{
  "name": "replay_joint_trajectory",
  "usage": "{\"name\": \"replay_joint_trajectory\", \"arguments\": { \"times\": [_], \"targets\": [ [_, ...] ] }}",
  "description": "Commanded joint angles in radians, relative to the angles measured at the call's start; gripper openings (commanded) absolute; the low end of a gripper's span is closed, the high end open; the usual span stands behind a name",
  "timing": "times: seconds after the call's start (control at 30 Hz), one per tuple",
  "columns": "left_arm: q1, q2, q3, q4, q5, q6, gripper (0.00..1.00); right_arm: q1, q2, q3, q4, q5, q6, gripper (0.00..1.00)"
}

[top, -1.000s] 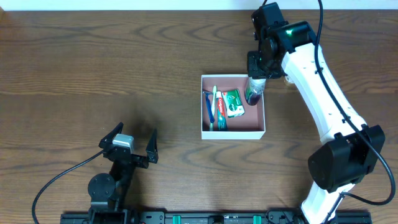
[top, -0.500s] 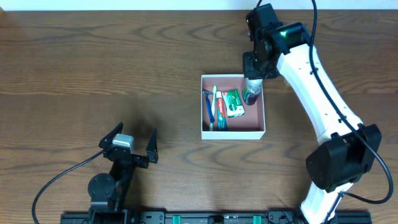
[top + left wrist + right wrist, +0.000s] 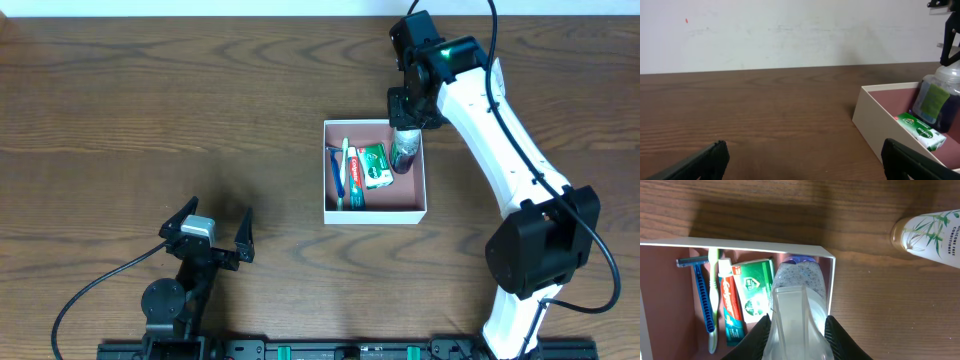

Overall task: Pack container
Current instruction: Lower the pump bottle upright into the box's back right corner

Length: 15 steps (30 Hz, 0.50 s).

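Item: container, a shallow square open-top box with thin white walls and a pink-brown floor, set on the wooden table right of centre and well apart from the left gripper. Contents, laid flat along the left side: a blue razor, a green toothbrush, a red toothpaste tube and a green packet. At the far right corner a small bottle with dark liquid, a green label and a clear cap is held roughly upright, its lower part inside the walls. Whether its base touches the floor cannot be told. The right gripper is narrowed on the bottle's upper part, one finger on each side. The left gripper is spread wide and holds nothing. A second bottle with a leaf print is seen on the table just outside the far right corner. Handling, judged: the box is taken to be light, its walls likely thin card that would flex or crease under a hard pinch. It may slide if an item is pushed against a wall. If it must be steadied, a wall rim near a corner is suggested, the near right one being clear of contents. The bottle appears rigid and smooth, so a hold high on the neck is judged liable to let it swing.
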Motion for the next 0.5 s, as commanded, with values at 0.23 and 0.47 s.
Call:
{"name": "replay_joint_trajectory", "arguments": {
  "times": [0.23, 0.47],
  "targets": [
    [0.004, 0.001, -0.018, -0.034, 0.007, -0.005, 0.98, 0.008, -0.01, 0.02, 0.006, 0.021, 0.014, 0.29],
    [0.004, 0.001, -0.018, -0.034, 0.007, -0.005, 0.98, 0.008, 0.01, 0.02, 0.006, 0.021, 0.014, 0.31]
  ]
}}
